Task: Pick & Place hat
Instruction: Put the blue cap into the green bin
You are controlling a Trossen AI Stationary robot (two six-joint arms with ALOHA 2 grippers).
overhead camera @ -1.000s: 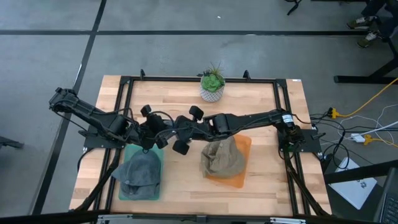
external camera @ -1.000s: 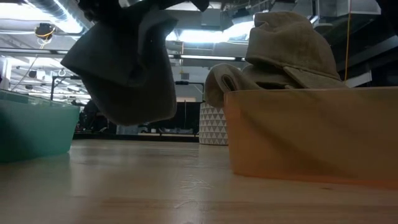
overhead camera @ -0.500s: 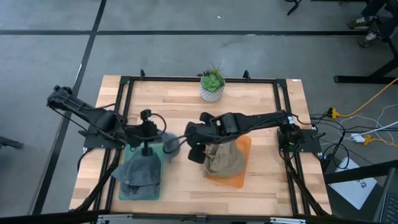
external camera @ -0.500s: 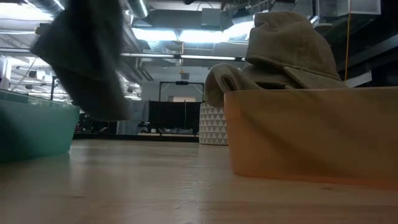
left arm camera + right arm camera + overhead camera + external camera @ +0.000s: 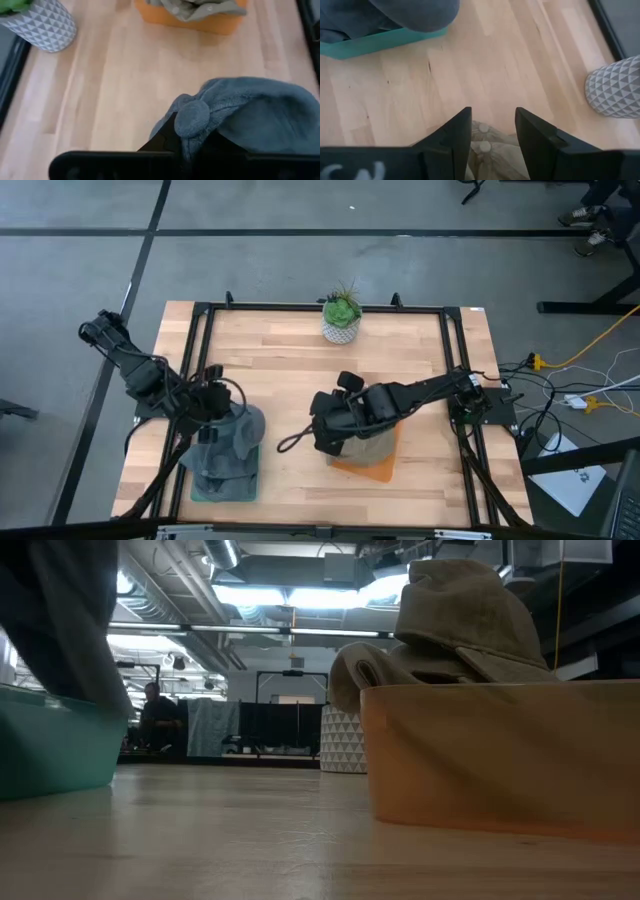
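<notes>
Nearest the front edge, the teal bin (image 5: 222,485) sits at the left with grey hats heaped in it, and the left gripper (image 5: 212,423) hangs over it, clamped on a grey hat (image 5: 240,427) that droops across the pile. To the right, the orange bin (image 5: 375,465) holds a tan hat (image 5: 365,445); the right gripper (image 5: 322,423) hovers at its left edge, fingers (image 5: 456,135) spread and empty. These hats look light, soft and floppy, so a pinch on a fold or brim should carry one. Only the left wrist view shows the crown button (image 5: 191,116) in the grip. Farther back stands the potted plant (image 5: 342,315).
</notes>
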